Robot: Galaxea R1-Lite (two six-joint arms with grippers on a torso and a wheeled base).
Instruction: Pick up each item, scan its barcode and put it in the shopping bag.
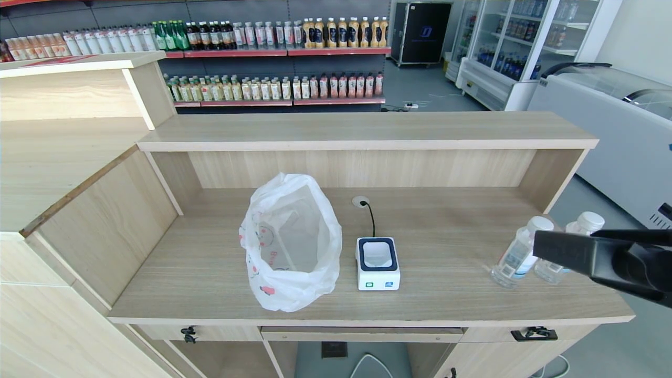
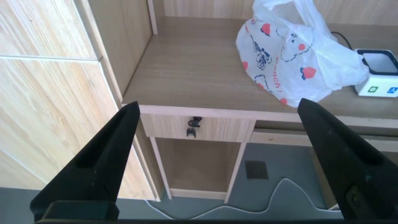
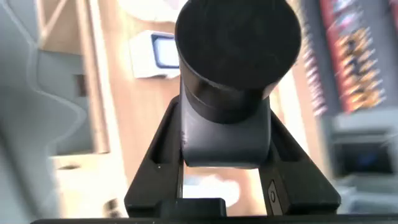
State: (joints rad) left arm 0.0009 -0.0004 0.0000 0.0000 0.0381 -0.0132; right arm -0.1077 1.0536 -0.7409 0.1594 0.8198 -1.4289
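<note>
1. Two clear bottles with white caps stand at the right end of the counter (image 1: pixel 446 294). In the head view the first bottle (image 1: pixel 517 254) and the second bottle (image 1: pixel 587 223) are right at the tip of the right gripper (image 1: pixel 556 252). The black gripper hides part of the second bottle. Both bottles stand up tall, side by side. This gripper is partly closed on a black item, but I cannot tell if it touches a bottle. From its tip, the scanner (image 1: pixel 378 262) is off to the left. The shopping bag (image 1: pixel 289 241) is farther that way, just beside the scanner, with its mouth wide.

2. In the left wrist view the left gripper (image 2: pixel 217 109) is spread wide and holds nothing. It hangs high, in front of the counter's edge. The shopping bag is ahead of it and lower down, on the counter top. The scanner is past the bag. The bottles are well apart from this gripper, at the other end of the counter.

3. In the right wrist view the scanner (image 3: pixel 152 53) lies beyond the gripper, off to one side. A pale blur close by may be a bottle, but I cannot be sure. The right arm is much nearer the bottles, but it already holds the black item, so I think it should scan and bag that first.
</note>
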